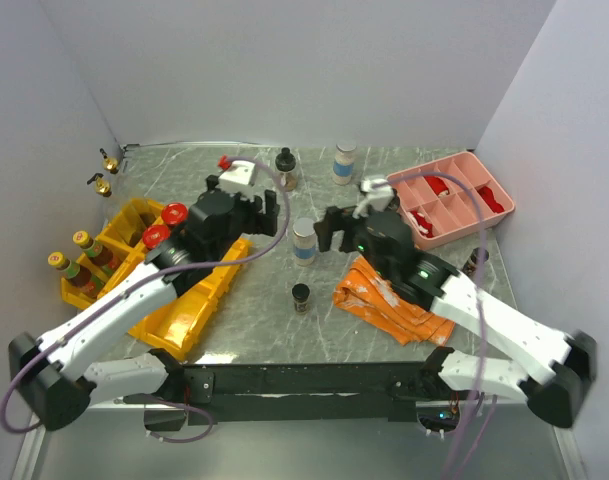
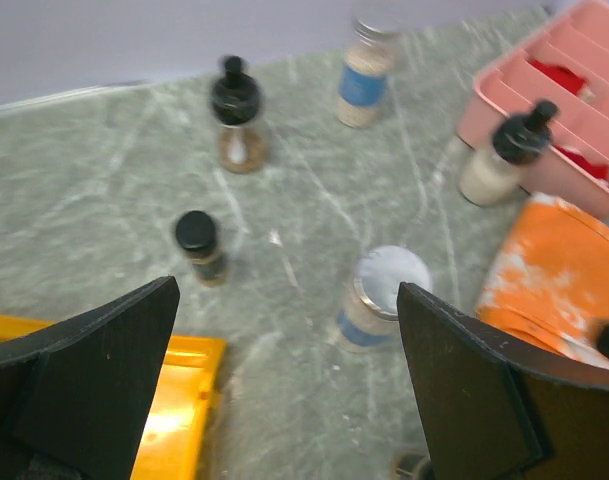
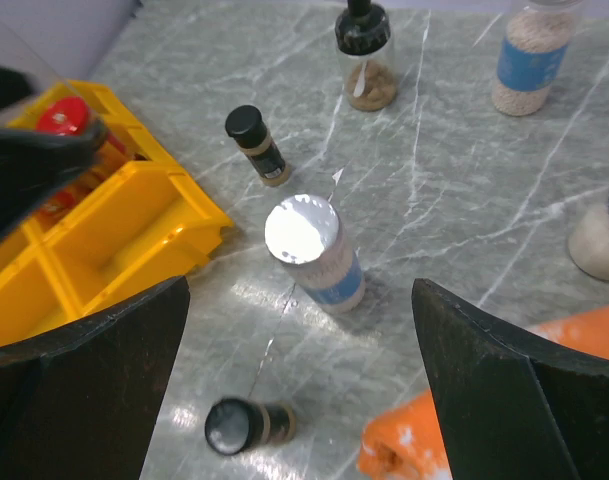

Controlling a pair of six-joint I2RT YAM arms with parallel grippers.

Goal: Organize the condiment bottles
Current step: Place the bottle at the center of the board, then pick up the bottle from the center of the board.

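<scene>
My right hand [image 3: 299,290] is spread wide, black fingers [image 3: 94,380] far apart, gripping nothing. Just ahead of it a silver-lidded jar [image 3: 312,255] with a blue label stands upright on the table [image 3: 454,180], touching neither finger. My left hand [image 2: 286,288] is just as wide open and holds nothing.

From above, that jar stands between my two hands, the right one just beside it and the left one a little farther back. That view hides the small black-capped bottle [image 3: 256,145] behind my left hand; both wrist cameras show it upright, near the jar. My right wrist view shows another small bottle [image 3: 246,425] standing upright, nearer than the jar. My left wrist view shows a black-topped bottle of pale contents [image 2: 504,160] just beside the pink tray [image 2: 484,100]; from above, my right wrist covers it. At the back stand a black-spouted bottle [image 3: 364,60] and a tall blue-labelled jar [image 3: 532,60].

The overhead view shows the red-capped bottles [image 1: 172,213] and yellow-capped bottles [image 1: 81,240] standing in the yellow bins [image 1: 184,310], and two gold-spouted bottles [image 1: 106,158] by the left wall.

Both arms reach forward from the near edge and lean inward, hands high over the table, my right forearm above an orange packet [image 1: 379,300].
</scene>
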